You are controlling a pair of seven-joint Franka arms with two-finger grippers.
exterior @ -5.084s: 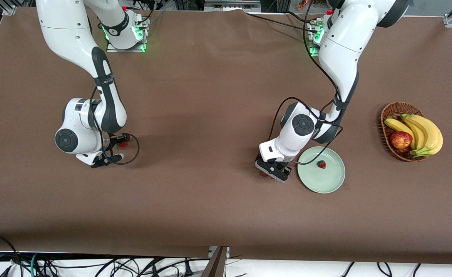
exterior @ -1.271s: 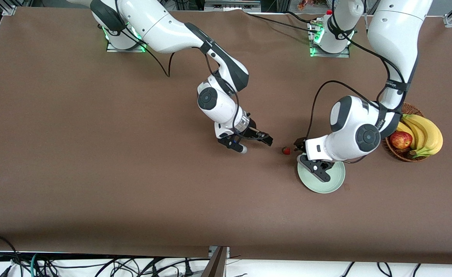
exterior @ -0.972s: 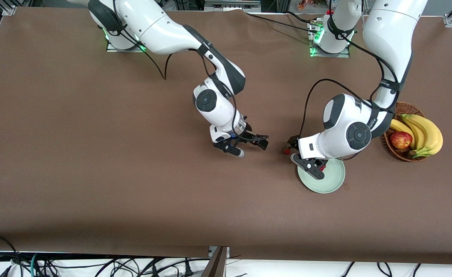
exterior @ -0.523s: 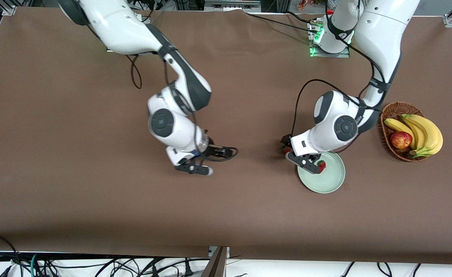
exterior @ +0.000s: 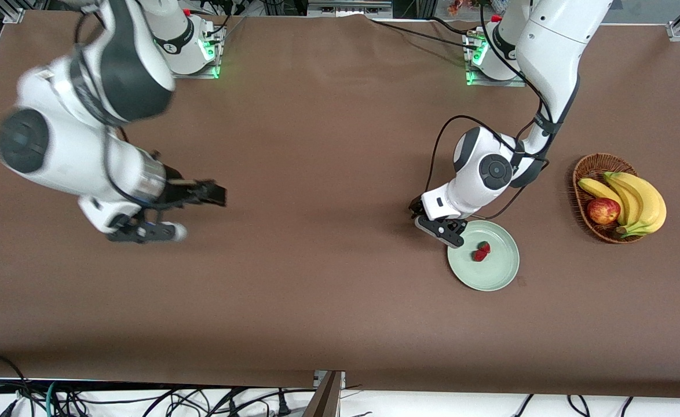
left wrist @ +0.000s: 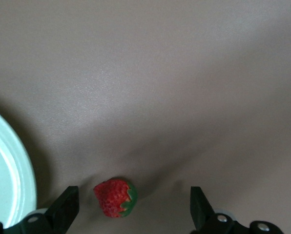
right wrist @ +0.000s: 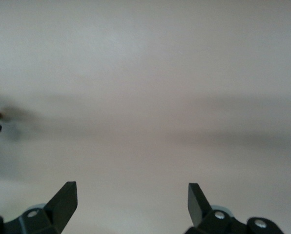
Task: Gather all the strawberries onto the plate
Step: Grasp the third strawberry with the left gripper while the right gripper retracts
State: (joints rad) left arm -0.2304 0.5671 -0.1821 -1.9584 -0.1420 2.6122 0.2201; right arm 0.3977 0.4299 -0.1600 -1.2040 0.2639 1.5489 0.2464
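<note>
White left claw (left wrist: 131, 214) spread, straddling strawberry (left wrist: 114, 197)

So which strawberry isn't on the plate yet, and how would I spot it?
Find the pale green plate near the fruit basket. Just off its rim, on the bare brown table, one strawberry lies under the open left tool. Unlike the two strawberries on the plate, it sits alone on the tabletop, its green cap showing.
</note>
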